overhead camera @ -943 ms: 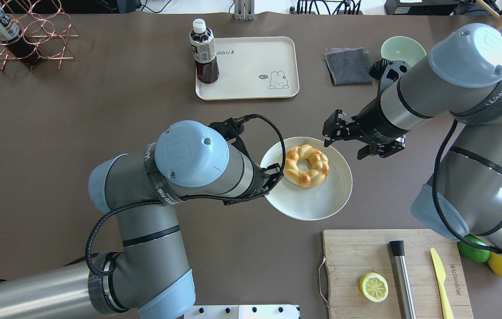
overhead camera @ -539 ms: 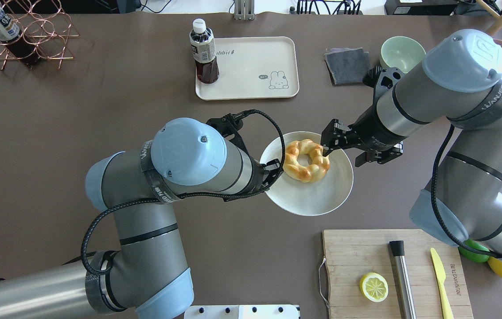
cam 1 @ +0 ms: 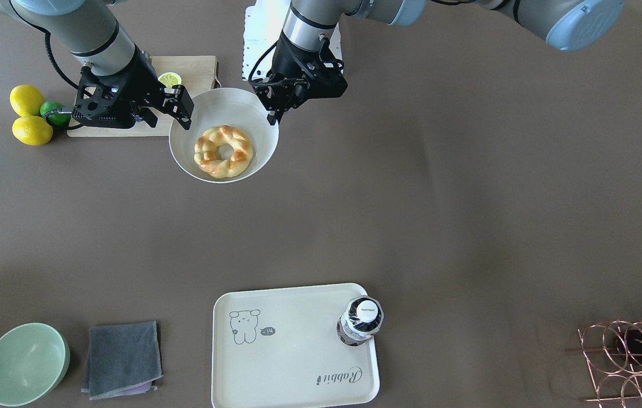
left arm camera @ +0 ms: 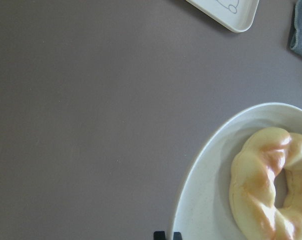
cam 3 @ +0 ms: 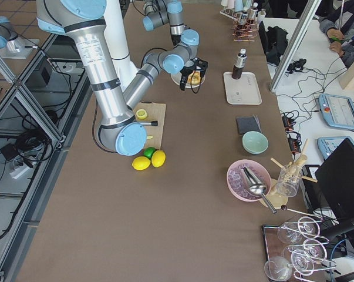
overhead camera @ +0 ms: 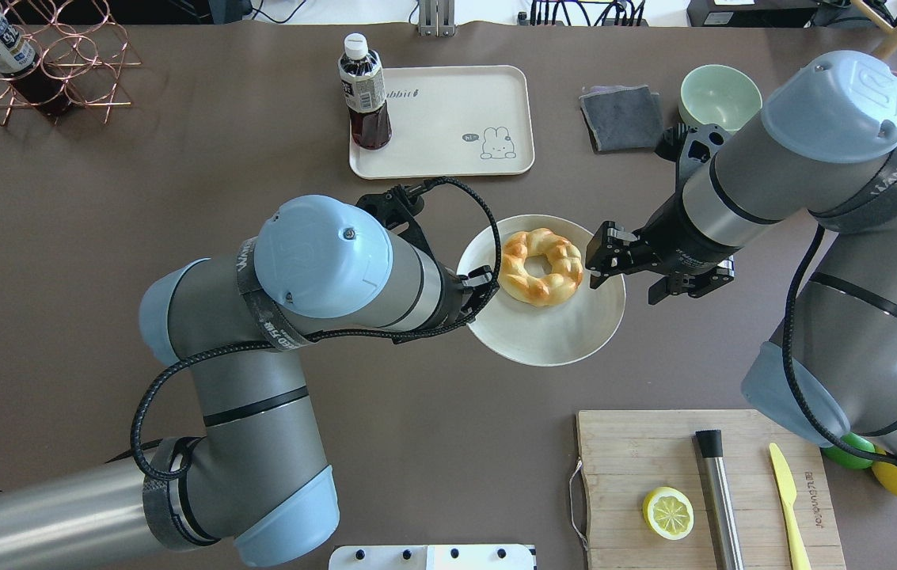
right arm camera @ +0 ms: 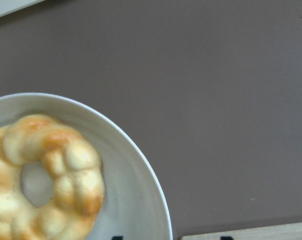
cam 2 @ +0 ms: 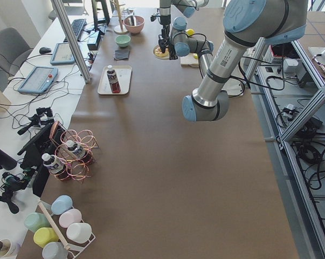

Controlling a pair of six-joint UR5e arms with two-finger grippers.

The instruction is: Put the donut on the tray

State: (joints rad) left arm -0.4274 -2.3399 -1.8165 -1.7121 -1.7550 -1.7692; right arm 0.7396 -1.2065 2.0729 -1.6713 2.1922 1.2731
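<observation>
step: grasp plate's right rim with right gripper | left gripper (overhead camera: 483, 285): clamped on plate (overhead camera: 555, 340) rim, likely holding it up for the right gripper to take | donut: on plate, far half | right gripper (overhead camera: 627, 267): spread, at plate's right rim, just beside donut | tray (overhead camera: 448, 119): beyond plate, bottle (overhead camera: 365, 95) on it

White plate (overhead camera: 567, 336), bottle (overhead camera: 363, 95), grey cloth (overhead camera: 622, 119), green bowl (overhead camera: 719, 95), cutting board (overhead camera: 622, 459), lemon half (overhead camera: 668, 512).

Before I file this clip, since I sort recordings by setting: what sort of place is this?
Probably a robotics lab staged as a kitchen bench, not a real kitchen. Aluminium framing and a control tablet flank the table, and food props like the donut and lemon half are laid out.
</observation>
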